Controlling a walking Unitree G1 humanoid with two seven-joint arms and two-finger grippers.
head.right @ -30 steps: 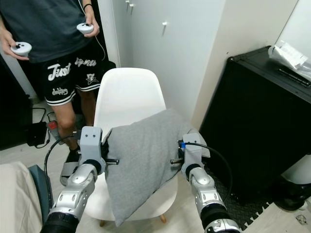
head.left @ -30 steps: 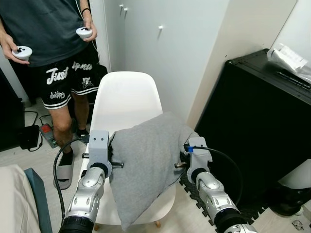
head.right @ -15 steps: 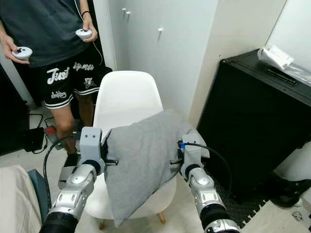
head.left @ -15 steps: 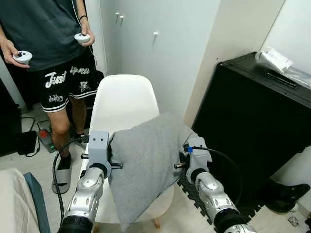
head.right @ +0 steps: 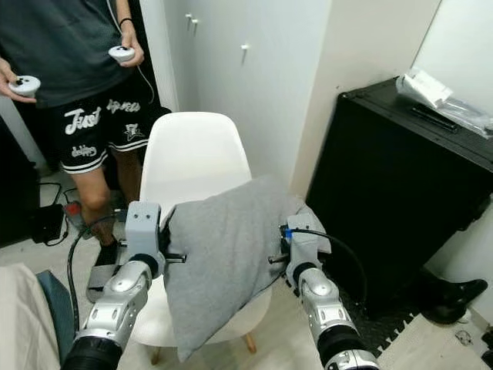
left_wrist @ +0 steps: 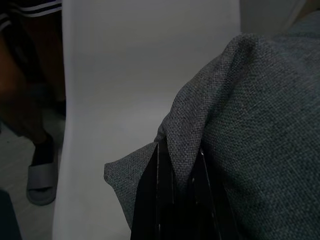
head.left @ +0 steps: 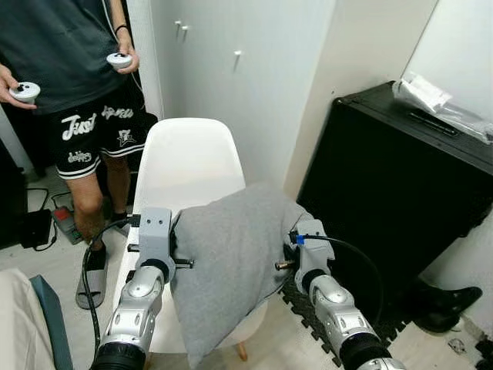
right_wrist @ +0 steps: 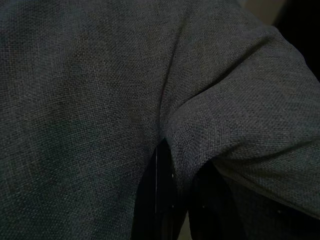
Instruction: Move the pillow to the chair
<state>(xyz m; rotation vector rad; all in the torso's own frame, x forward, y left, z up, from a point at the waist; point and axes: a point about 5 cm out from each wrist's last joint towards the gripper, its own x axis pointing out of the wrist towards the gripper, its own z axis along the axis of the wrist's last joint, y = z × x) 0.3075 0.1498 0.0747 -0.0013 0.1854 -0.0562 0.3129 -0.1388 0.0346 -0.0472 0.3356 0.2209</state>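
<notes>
Pillow [head.left: 231, 262], grey, hangs above the white chair [head.left: 189, 166], each edge pinched in a closed left gripper [left_wrist: 175, 172] and right gripper [right_wrist: 175, 172]; the chair has drawn no nearer, and lowering hasn't begun.

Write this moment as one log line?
left tool: pinching pillow | right tool: pinching pillow | pillow: held over chair

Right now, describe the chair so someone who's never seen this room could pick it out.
Find the tall black cabinet against the wall; the chair stands just left of it, before the white cupboard doors. It is a white moulded shell seat, with a grey pillow held over it by both grippers.
</notes>
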